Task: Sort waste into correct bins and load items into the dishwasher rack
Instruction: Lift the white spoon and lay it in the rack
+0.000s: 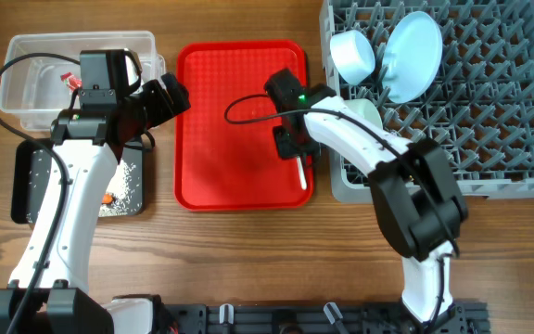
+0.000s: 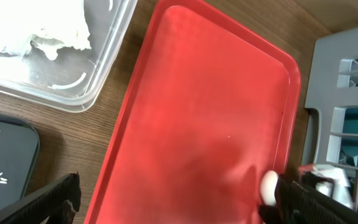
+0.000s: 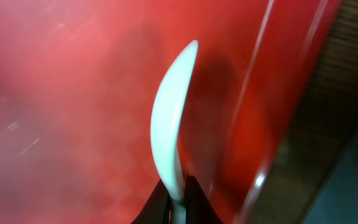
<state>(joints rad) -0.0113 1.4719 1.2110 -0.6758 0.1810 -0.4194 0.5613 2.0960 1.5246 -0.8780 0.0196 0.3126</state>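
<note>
Plain wood table, red tray in the middle. Right claw dips low over it pinching the white knife; left claw hangs spread wide.

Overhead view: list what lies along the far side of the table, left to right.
clear tub → red tray → pale blue bowl → pale blue plate, the last two standing in the grey rack.
</note>
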